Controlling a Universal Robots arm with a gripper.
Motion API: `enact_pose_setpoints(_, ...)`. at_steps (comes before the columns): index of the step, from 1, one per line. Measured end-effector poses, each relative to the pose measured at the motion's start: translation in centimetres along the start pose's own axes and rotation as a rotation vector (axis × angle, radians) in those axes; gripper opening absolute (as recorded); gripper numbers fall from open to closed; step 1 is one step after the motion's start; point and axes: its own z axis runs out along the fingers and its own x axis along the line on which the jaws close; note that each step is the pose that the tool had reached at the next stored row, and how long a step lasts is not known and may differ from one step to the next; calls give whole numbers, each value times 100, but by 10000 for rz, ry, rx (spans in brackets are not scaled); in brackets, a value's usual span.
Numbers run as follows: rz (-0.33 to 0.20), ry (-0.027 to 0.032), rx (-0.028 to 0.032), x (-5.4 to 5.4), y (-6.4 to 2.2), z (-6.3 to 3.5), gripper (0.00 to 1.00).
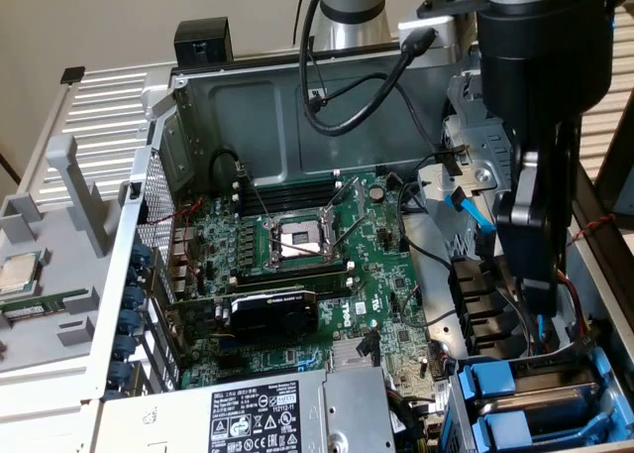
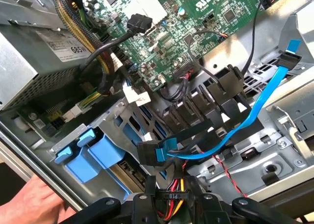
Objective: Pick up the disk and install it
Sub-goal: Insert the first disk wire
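Two blue drive carriers [image 1: 492, 381] [image 1: 498, 434] sit stacked in the drive bay at the case's near corner, on the exterior view's right. I cannot tell which of them holds the disk. In the wrist view, blue carrier handles [image 2: 92, 156] stick out of the bay's metal frame. My black gripper [image 1: 540, 296] hangs just above and behind that bay, among the cables. In the wrist view my gripper [image 2: 171, 194] is right at a black, red and yellow power lead [image 2: 172, 186], close to a black connector [image 2: 148, 153] on a blue data cable [image 2: 245, 123].
The open case holds a green motherboard [image 1: 297, 245], a black card [image 1: 267, 314] and a power supply [image 1: 267, 413]. Black cable loops [image 1: 347, 86] hang from the arm. A person's hand [image 2: 34, 204] rests at the case edge beside the bay. A small square chip [image 1: 18, 272] lies outside the case.
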Motion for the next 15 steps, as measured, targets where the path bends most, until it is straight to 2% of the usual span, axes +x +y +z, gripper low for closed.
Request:
enact_pose_setpoints(5,230,80,-23,-15,-4,14,35)
enact_pose_setpoints(13,450,152,-47,-53,-39,39,35)
enact_pose_setpoints(15,549,188,-59,-56,-38,49,35)
